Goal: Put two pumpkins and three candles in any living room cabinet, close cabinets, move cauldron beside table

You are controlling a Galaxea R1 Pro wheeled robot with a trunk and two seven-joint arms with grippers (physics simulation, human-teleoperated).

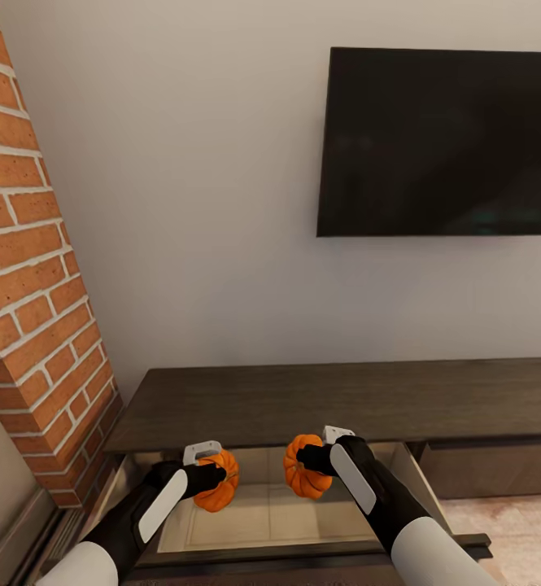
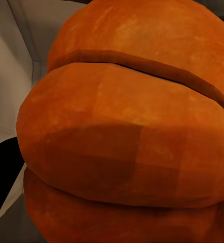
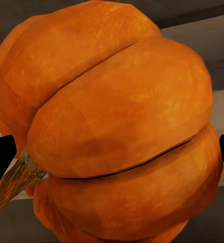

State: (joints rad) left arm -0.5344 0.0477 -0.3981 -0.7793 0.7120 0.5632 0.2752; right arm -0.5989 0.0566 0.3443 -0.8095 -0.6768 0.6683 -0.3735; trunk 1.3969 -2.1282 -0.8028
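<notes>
From the head camera, the left gripper (image 1: 207, 472) and the right gripper (image 1: 323, 457) each grasp a pumpkin over the pulled-out drawer (image 1: 270, 513) of the long dark brown cabinet (image 1: 335, 399). The left pumpkin (image 1: 219, 482) and the right pumpkin (image 1: 304, 466) hang side by side, near each other but apart, above the drawer's pale beige floor. Both grippers' fingers are largely hidden behind the fruit and the white wrist blocks, so only the dark knuckles show. The drawer's front edge runs under both forearms at the bottom of the picture and is partly covered by them. The brick column (image 1: 34, 268) stands close on the left of the drawer; the cabinet top runs off the right edge of the frame. A dark wall-mounted television (image 1: 441, 142) is cut off at the right. The drawer floor between and beyond the pumpkins is bare.

In the left wrist view, the left pumpkin (image 2: 127, 131) is pressed up so close that its stem and most of its outline are lost; a black finger (image 2: 3, 172) shows at one edge, touching the skin, and pale drawer walls (image 2: 10, 76) meet in a corner beside it.

In the right wrist view, the right pumpkin (image 3: 117, 126) sits between two black fingertips (image 3: 1, 154), one at each side edge, both cropped. Its woody stem (image 3: 13, 182) angles off toward a corner. Dark cabinet wood (image 3: 192, 12) and beige drawer lining (image 3: 220, 76) show in bands behind it.
</notes>
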